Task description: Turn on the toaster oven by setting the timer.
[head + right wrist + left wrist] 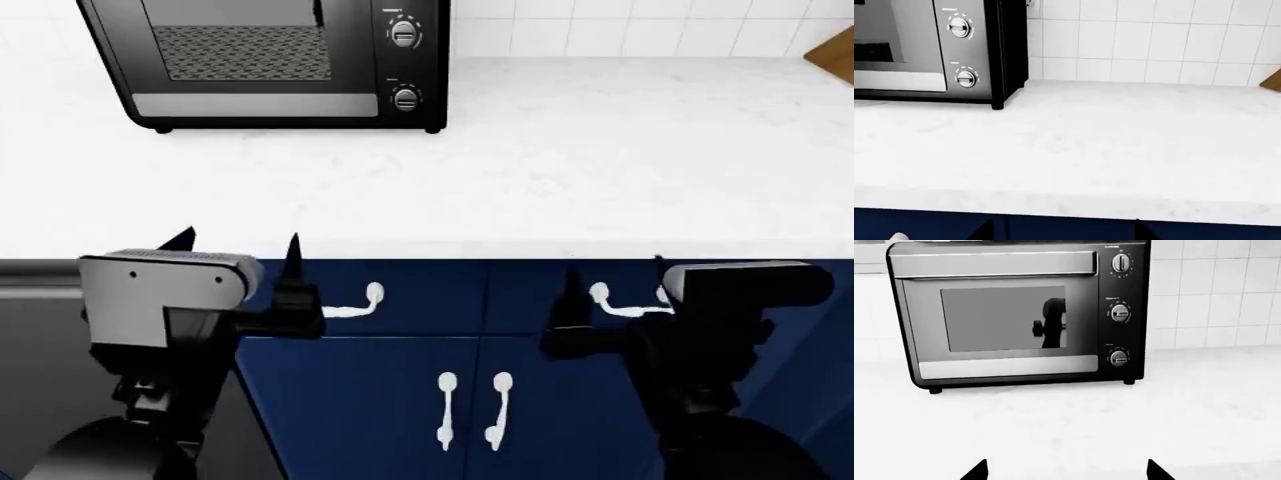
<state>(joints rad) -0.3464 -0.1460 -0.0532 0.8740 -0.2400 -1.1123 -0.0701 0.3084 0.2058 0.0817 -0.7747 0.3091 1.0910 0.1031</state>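
The black toaster oven (1021,315) stands on the white counter against the tiled wall, with its glass door shut and a bar handle (994,264) across the top. The timer (1121,262) is the lowest of three knobs down its right side. In the head view the oven (267,60) sits at the far left and its top, with the uppermost knob, is cut off. The right wrist view shows only the oven's lower two knobs (959,27). My left gripper (1067,472) (238,245) is open and empty at the counter's front edge, well short of the oven. My right gripper (614,280) (1062,232) is open and empty, below the counter edge.
The white counter (601,160) stretches to the right of the oven. Blue cabinet doors (400,400) with white handles are below its front edge. A brown wooden corner (834,45) shows at the far right by the wall, also in the right wrist view (1273,80).
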